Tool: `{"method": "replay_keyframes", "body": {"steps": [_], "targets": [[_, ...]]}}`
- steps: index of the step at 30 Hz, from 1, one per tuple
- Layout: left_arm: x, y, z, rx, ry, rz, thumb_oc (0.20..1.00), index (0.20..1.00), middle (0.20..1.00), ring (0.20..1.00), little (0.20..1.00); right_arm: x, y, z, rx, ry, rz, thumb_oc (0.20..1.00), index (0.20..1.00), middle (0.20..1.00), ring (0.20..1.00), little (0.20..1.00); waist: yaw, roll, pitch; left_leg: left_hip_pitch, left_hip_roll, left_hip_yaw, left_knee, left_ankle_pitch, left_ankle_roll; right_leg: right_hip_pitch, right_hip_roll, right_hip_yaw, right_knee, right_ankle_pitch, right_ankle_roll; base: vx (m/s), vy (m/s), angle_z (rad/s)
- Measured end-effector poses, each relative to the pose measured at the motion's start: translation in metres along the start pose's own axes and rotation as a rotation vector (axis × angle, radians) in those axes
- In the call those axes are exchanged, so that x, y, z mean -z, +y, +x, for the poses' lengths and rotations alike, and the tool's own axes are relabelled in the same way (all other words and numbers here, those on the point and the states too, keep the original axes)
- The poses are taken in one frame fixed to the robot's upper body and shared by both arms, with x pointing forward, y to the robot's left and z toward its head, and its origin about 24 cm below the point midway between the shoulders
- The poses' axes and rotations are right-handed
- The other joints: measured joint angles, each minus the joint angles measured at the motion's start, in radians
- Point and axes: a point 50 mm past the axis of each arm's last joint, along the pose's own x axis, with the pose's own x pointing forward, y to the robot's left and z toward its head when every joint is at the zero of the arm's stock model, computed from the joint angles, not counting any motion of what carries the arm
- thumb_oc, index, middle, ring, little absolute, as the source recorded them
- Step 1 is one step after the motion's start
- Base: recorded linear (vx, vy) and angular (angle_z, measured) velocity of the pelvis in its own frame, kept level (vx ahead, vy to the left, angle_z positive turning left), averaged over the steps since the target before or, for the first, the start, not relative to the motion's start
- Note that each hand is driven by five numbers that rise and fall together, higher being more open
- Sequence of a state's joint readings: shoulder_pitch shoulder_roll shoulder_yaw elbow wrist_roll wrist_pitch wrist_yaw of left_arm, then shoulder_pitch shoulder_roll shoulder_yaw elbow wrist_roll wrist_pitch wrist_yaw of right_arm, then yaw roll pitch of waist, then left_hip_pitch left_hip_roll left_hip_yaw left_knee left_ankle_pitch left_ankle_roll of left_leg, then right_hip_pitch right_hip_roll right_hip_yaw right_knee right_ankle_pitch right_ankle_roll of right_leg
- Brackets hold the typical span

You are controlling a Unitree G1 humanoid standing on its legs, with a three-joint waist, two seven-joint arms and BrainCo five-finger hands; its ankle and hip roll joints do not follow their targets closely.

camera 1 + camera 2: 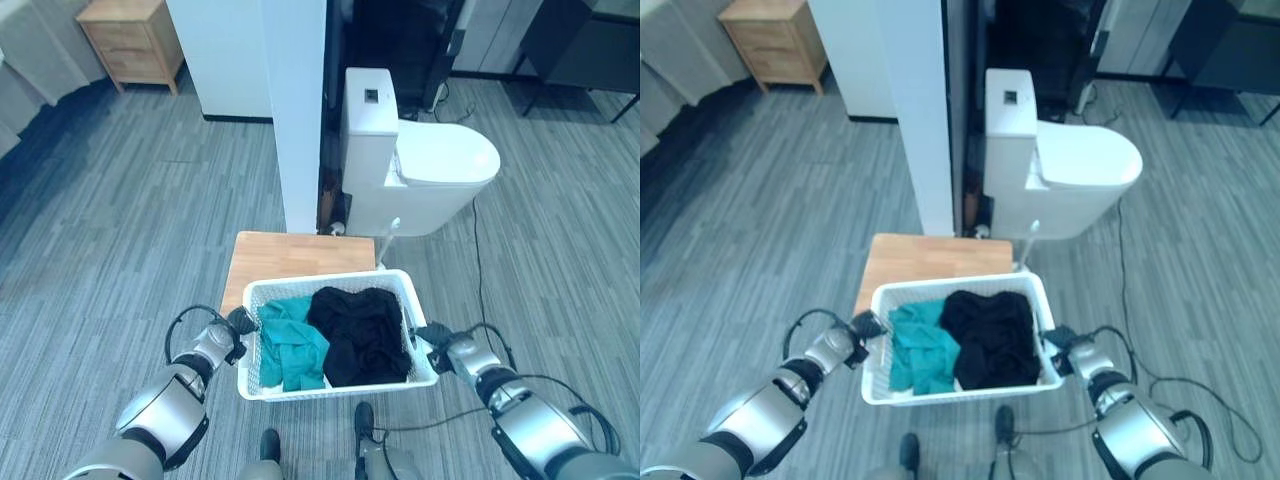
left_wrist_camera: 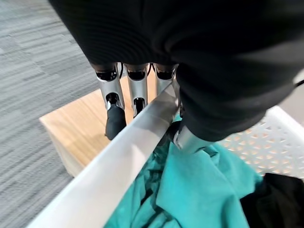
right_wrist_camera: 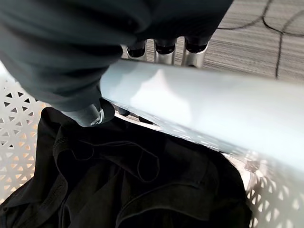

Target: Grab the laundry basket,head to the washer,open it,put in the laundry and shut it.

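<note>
A white perforated laundry basket (image 1: pixel 330 283) rests over the near edge of a low wooden table (image 1: pixel 290 255). Inside lie a teal garment (image 1: pixel 292 345) on the left and a black garment (image 1: pixel 362 335) on the right. My left hand (image 1: pixel 232 330) grips the basket's left rim (image 2: pixel 118 161), its fingers (image 2: pixel 114 109) curled down the outside and its thumb (image 2: pixel 190 140) pressed inside against the teal cloth. On the right rim (image 3: pixel 190 104) my right hand (image 1: pixel 437 340) holds the same way, with fingers (image 3: pixel 164 52) outside and thumb (image 3: pixel 90 115) inside above the black cloth.
A white toilet (image 1: pixel 420 165) stands just beyond the table, beside a white pillar (image 1: pixel 298 110). A wooden nightstand (image 1: pixel 130 40) is at the far left and dark furniture (image 1: pixel 580 50) at the far right. Grey plank floor spreads out to both sides.
</note>
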State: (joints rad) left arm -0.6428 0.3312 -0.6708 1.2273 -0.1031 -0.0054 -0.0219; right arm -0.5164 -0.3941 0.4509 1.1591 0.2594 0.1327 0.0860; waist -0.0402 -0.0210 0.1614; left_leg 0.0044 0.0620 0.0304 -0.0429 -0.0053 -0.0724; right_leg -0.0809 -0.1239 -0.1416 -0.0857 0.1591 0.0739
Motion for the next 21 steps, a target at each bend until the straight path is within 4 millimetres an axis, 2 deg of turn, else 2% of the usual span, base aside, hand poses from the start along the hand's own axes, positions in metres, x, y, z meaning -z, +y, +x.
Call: {"method": "replay_keyframes", "body": {"steps": [2,5,8,13,17,21], "targets": [[0.000,-0.004,0.000,0.012,-0.003,-0.003,0.200,0.200,0.200,0.200,0.200,0.004,-0.001,-0.001,0.000,-0.001,0.011,0.200,0.200,0.200,0.200,0.200,0.000,0.003,-0.007,0.006,-0.002,0.000,0.000,-0.001,0.002,0.005,-0.004,0.000,0.000,-0.001,0.000,0.02,0.014,0.04],[0.004,-0.020,-0.002,0.053,-0.023,-0.013,0.200,0.200,0.200,0.200,0.200,0.026,-0.005,-0.005,0.010,0.025,0.047,0.200,0.200,0.200,0.200,0.200,0.004,0.016,-0.033,0.014,-0.006,-0.009,-0.003,-0.005,0.008,0.016,-0.011,-0.005,0.000,-0.007,0.004,0.01,0.020,0.07],[0.008,-0.032,-0.004,0.085,-0.026,-0.014,0.200,0.200,0.200,0.200,0.200,0.044,-0.005,-0.009,0.012,0.057,0.068,0.200,0.200,0.200,0.200,0.200,0.006,0.017,-0.033,0.029,-0.017,-0.020,-0.004,-0.004,0.012,0.036,-0.018,-0.011,0.000,-0.011,0.006,-0.01,0.054,0.11],[0.008,-0.037,-0.004,0.114,-0.014,-0.005,0.200,0.200,0.200,0.200,0.200,0.052,-0.004,-0.010,0.010,0.079,0.071,0.200,0.200,0.200,0.200,0.200,0.007,0.019,-0.042,0.029,-0.021,-0.023,-0.003,-0.008,0.022,0.039,-0.027,-0.012,0.000,-0.013,0.011,0.00,0.009,0.01],[0.008,-0.040,-0.004,0.125,-0.010,0.015,0.200,0.200,0.200,0.200,0.200,0.062,-0.001,-0.012,0.008,0.094,0.091,0.200,0.200,0.200,0.200,0.200,0.006,0.017,-0.077,0.028,-0.027,-0.026,-0.006,-0.008,0.023,0.039,-0.034,-0.022,0.000,-0.017,0.017,-0.01,0.019,0.04],[0.007,-0.042,-0.004,0.131,-0.013,0.024,0.200,0.200,0.200,0.200,0.200,0.064,-0.002,-0.013,0.011,0.098,0.100,0.200,0.200,0.200,0.200,0.200,0.007,0.014,-0.083,0.027,-0.029,-0.033,-0.005,-0.008,0.023,0.042,-0.036,-0.029,0.000,-0.019,0.020,-0.01,0.011,0.06]]}}
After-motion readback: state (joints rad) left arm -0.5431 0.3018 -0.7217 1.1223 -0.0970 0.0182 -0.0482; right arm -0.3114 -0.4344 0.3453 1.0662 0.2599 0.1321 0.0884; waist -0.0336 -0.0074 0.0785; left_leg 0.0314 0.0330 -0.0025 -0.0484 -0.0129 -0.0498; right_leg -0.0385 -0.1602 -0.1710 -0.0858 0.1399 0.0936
